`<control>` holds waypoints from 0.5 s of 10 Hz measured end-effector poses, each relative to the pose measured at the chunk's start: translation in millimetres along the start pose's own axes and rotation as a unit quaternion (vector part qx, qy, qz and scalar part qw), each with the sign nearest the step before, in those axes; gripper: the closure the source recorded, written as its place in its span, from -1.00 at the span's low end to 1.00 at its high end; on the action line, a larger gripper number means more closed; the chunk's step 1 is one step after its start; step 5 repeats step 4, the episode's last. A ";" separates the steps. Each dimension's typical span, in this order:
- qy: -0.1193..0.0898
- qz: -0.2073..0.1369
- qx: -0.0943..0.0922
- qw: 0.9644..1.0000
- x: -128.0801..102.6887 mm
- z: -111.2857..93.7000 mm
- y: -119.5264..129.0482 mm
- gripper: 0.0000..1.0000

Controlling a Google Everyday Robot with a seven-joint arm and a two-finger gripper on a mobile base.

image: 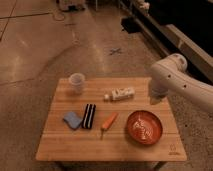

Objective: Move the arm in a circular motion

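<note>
- Speckled concrete floor (pixel 45 45) under dim warm light, a dark cross mark (pixel 116 51) on it beyond the table, dark machinery along the far right wall.
- Low wooden slatted table (pixel 65 142) at centre frame, carrying six small items.
- White paper cup (pixel 77 82) upright near the far left corner.
- White bottle (pixel 120 94) lying on its side toward the far edge, right of the cup.
- Blue sponge (pixel 73 119) flat on the left half, just beside a black bar with white stripes (pixel 89 116).
- Orange carrot (pixel 108 122) lying at a slant between the striped bar and a red-orange bowl (pixel 144 127).
- Bowl seated on the right half, near the front edge, well apart from the cup.
- Glossy white arm (pixel 177 80) reaching in from the right edge, thick tubular segment running up and left to a bulbous joint, then bending down toward the table's far right corner.
- Gripper (pixel 156 100) hanging at the arm's lower end, above the table's right side, right of the bottle and beyond the bowl, touching none of them.
- Cannot tell whether the pincer is spread or closed; nothing seen held in it.
</note>
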 end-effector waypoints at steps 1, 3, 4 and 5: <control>0.000 0.000 0.000 1.000 1.8 1.0 -2.2 0.08; 0.000 0.000 -0.001 1.000 7.1 2.3 -7.0 0.08; 0.000 0.000 -0.001 1.000 10.0 3.1 -10.1 0.08; 0.000 0.000 -0.001 1.000 10.0 3.1 -10.1 0.08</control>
